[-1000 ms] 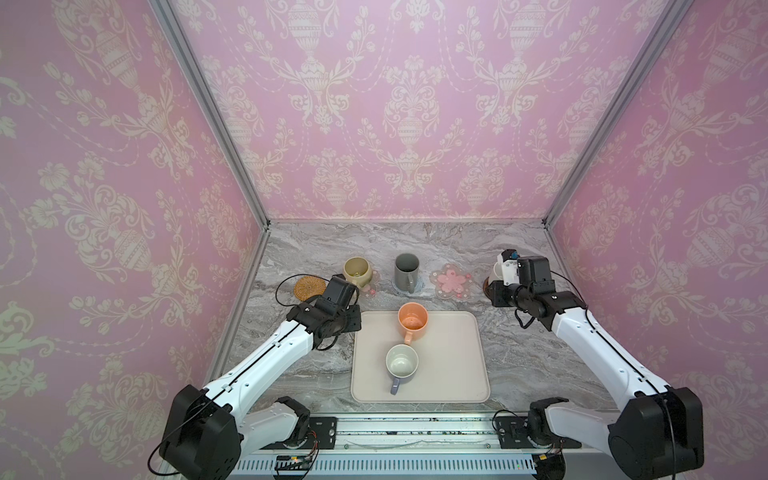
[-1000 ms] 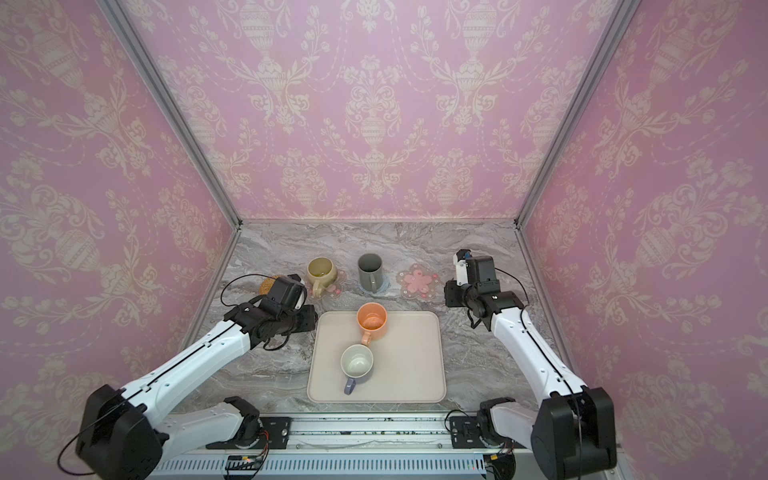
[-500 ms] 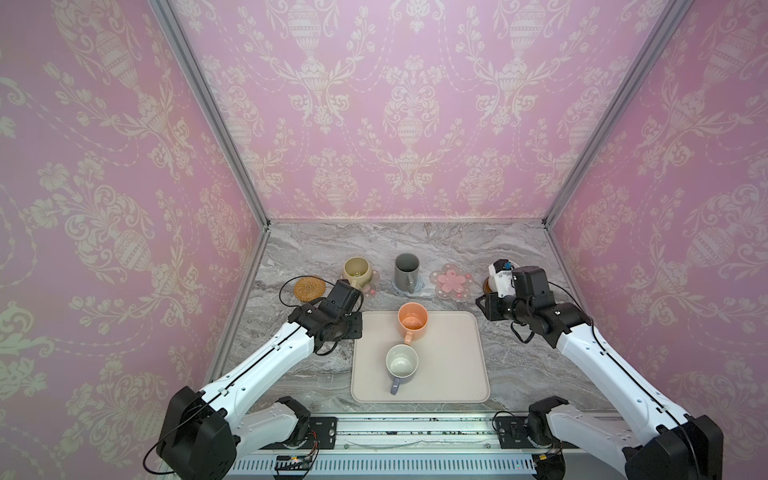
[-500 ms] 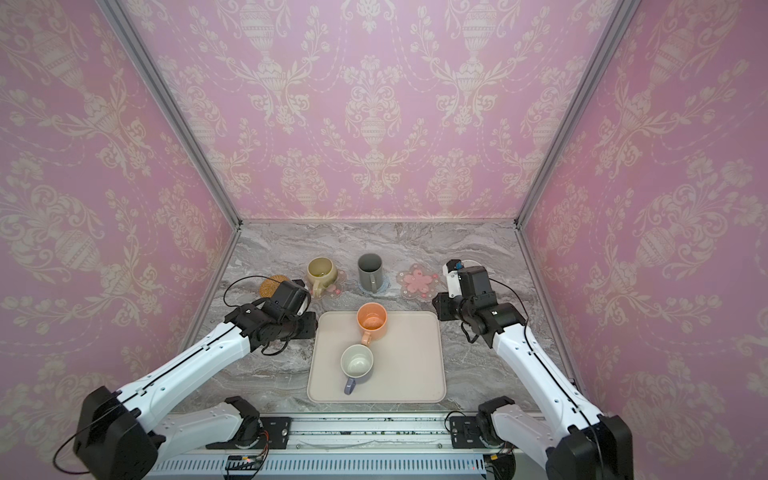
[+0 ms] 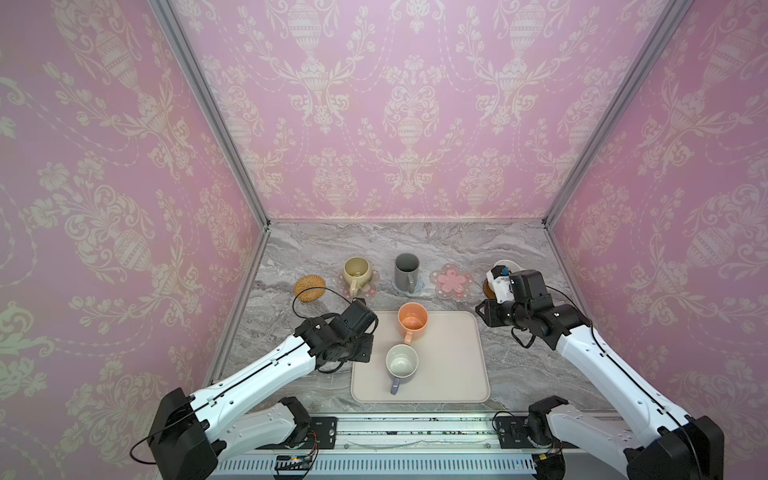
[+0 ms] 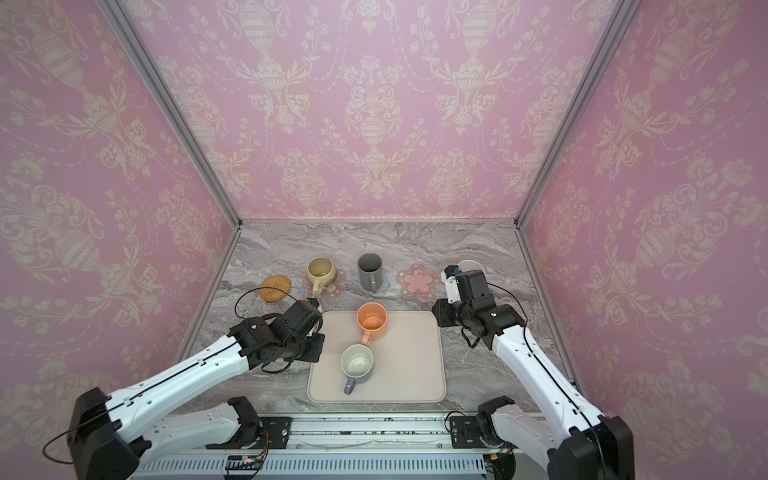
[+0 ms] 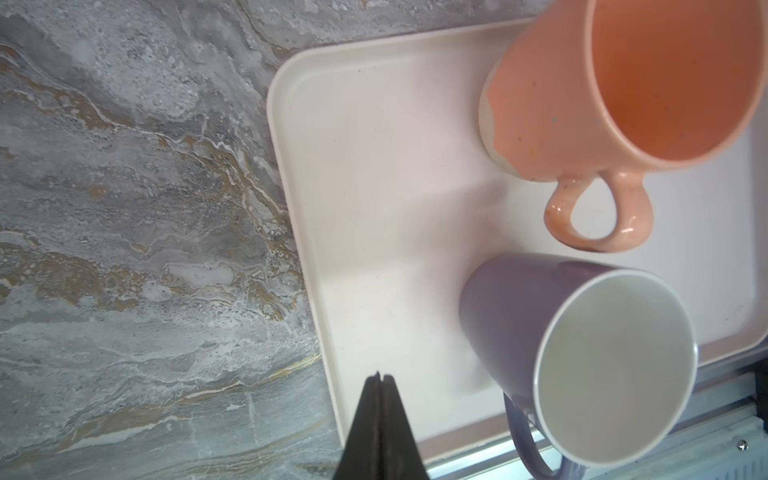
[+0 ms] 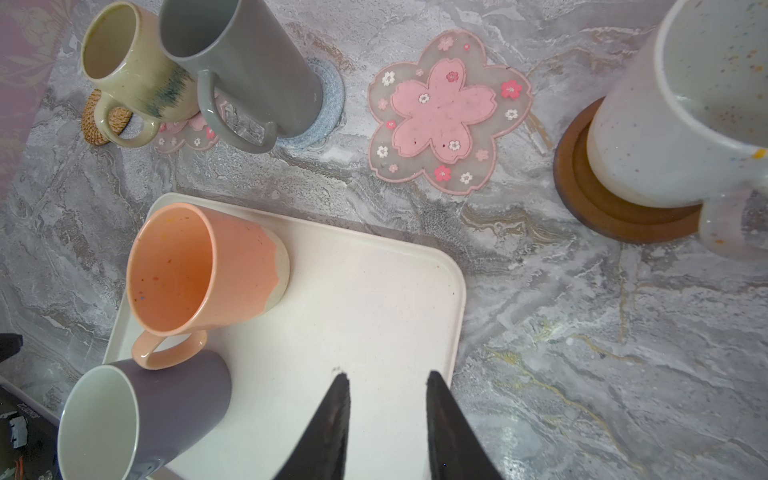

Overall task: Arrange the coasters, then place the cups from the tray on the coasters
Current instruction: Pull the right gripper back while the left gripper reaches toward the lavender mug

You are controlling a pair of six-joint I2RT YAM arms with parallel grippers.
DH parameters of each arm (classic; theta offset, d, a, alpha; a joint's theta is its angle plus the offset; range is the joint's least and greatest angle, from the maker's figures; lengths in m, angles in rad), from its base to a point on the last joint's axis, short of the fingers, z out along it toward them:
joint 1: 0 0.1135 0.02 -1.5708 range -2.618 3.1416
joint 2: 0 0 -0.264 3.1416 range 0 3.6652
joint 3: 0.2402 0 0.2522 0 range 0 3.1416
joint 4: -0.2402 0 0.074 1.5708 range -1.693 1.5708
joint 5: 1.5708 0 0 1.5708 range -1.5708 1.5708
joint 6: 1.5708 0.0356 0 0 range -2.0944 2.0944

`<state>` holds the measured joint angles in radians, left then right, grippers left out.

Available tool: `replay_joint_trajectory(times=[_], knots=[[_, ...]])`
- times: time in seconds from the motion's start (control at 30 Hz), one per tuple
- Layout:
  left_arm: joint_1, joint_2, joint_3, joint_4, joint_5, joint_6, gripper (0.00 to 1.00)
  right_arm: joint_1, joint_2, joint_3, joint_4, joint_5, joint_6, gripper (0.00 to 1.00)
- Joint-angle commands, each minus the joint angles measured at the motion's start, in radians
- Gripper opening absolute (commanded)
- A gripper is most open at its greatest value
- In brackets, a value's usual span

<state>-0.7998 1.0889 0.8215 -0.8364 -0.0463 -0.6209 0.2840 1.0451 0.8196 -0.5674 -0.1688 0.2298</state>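
On the cream-beige rectangular tray, near centre: peach-orange mug, lavender white-lined mug just nearer; far row: beige-yellow mug on clear pink-flowered coaster, tall dark grey mug on blue-grey knitted round, speckled white mug on dark wooden disc; bare: woven rattan round, second flower coaster. Holds nothing: left gripper clenched at the tray's left edge; right gripper parted at its far right corner.

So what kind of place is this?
Probably a staged test booth: pink wallpaper panels in metal framing enclose a marble-look tabletop, with two robot arms on a front rail.
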Motion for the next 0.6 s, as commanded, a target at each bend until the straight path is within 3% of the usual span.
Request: replay_joint_trajectory(times=[0.0, 0.33, 0.57], knots=[[-0.086, -0.024, -0.007, -0.053, 0.022, -0.053, 0.00, 0.008, -0.029, -0.015, -0.026, 0.004, 0.005, 0.33], [-0.290, -0.070, 0.056, -0.210, 0.065, -0.101, 0.00, 0.012, -0.051, -0.019, -0.065, 0.015, 0.003, 0.33], [-0.405, -0.049, 0.081, -0.136, 0.182, -0.104, 0.00, 0.014, -0.059, -0.029, -0.062, 0.020, 0.014, 0.33]])
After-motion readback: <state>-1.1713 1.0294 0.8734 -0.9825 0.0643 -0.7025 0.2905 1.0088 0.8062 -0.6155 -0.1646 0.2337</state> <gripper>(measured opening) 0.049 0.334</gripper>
